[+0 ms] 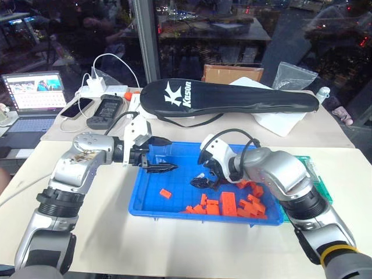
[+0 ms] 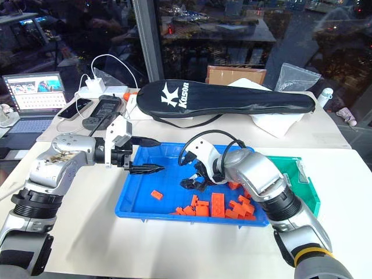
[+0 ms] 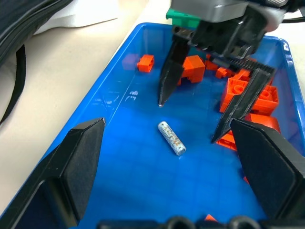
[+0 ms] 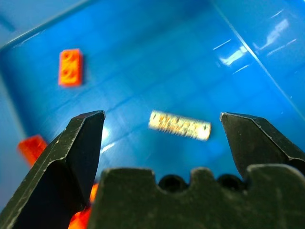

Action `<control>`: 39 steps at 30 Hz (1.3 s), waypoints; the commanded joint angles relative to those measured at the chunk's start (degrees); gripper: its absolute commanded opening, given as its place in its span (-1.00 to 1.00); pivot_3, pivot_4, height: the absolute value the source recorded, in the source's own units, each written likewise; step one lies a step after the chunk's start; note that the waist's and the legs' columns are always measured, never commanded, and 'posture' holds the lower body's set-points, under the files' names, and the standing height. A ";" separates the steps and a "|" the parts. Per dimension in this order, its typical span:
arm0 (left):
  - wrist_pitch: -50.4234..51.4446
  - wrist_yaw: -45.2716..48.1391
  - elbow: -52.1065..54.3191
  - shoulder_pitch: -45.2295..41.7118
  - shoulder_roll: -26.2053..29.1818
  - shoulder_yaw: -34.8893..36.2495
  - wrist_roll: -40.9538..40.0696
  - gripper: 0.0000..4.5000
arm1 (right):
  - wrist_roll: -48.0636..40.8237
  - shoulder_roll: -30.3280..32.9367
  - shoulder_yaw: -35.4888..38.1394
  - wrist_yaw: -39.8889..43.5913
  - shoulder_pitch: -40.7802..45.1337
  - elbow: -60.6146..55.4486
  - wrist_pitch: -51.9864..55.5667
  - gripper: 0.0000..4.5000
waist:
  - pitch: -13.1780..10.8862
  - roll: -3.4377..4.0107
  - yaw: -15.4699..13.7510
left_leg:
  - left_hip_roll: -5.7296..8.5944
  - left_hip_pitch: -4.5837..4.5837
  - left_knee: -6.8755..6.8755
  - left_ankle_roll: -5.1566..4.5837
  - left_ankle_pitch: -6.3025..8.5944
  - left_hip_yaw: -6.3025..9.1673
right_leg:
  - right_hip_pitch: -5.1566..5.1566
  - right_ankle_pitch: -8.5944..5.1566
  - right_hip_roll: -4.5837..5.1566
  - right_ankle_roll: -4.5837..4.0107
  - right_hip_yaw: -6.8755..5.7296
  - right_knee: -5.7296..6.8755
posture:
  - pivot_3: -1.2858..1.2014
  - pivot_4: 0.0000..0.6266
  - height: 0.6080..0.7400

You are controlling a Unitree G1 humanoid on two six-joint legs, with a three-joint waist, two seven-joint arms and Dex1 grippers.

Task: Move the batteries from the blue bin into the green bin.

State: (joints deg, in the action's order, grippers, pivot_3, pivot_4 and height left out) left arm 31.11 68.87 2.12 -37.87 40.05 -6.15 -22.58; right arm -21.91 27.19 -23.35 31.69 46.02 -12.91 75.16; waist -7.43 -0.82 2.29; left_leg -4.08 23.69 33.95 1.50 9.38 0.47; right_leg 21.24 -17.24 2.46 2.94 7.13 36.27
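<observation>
Blue bin [image 1: 151,200] holds 1 battery [image 3: 171,138] and orange blocks [image 1: 232,203]; right pincer [image 1: 200,181] spread wide over the battery, left pincer [image 1: 160,156] released; green bin [image 2: 308,195] beside

Both arms reach forward and bend inward toward each other. The left tool [image 1: 158,155] points sideways to the robot's right, slightly downward, its two black fingers spread wide. The right tool [image 3: 205,117] angles steeply down and leftward, its pointed fingers [image 3: 167,78] standing well apart, nothing between them.
</observation>
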 commanded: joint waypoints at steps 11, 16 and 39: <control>-0.89 0.45 1.30 -0.81 1.20 1.02 -0.03 1.00 | 7.60 -7.20 -0.94 -4.58 -2.37 11.96 -5.54 1.00 | 0.01 0.00 0.07 | 0.00 -0.03 -0.02 0.00 0.00 0.00 | -0.03 0.01 0.00 -0.01 0.00 0.05 | 0.03 -0.52 1.00; -0.97 0.46 1.32 -0.69 1.25 0.92 -0.03 1.00 | 7.20 -7.37 0.34 -5.11 -3.49 7.95 -1.80 1.00 | 0.01 0.01 0.14 | 0.00 -0.09 -0.02 0.00 0.00 0.00 | -0.04 0.00 -0.01 -0.01 0.01 0.11 | 0.03 -0.52 1.00; -0.98 0.65 0.25 -2.15 -0.24 0.46 -0.03 1.00 | 6.37 -8.65 5.43 -8.75 -5.56 -0.32 7.23 0.13 | 0.02 0.00 0.16 | 0.00 -0.07 -0.02 0.00 0.00 0.01 | -0.02 -0.01 -0.01 0.00 0.00 0.10 | 0.03 -0.52 1.00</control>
State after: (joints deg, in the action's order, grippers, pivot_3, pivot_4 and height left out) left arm 31.02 69.34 1.55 -38.70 39.70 -6.18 -22.36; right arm -14.82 18.81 -19.32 23.01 39.83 -12.60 82.07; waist -7.41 -0.81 2.45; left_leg -4.07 23.62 33.92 1.50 9.38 0.48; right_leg 21.23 -17.25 2.46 2.94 7.14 36.36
